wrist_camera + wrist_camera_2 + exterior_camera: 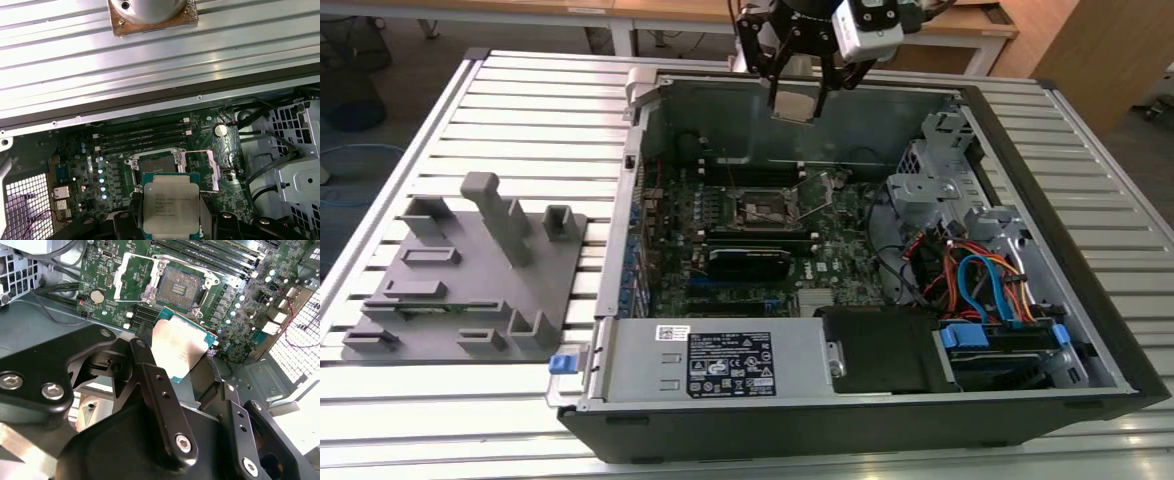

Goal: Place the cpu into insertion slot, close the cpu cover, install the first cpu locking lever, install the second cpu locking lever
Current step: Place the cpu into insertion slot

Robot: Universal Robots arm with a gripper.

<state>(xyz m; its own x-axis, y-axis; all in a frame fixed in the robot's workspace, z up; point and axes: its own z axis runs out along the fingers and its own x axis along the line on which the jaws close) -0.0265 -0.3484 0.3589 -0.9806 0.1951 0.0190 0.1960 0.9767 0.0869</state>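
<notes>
Gripper: 2 fingers clamped on the cpu, high over the open computer case.
Cpu: between the fingers, silver top showing, clear of the board.
Insertion slot: uncovered; cpu cover flipped open beside it.

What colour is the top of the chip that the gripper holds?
Dull silver, with a thin green edge around it; the first wrist view shows the chip best.
</notes>
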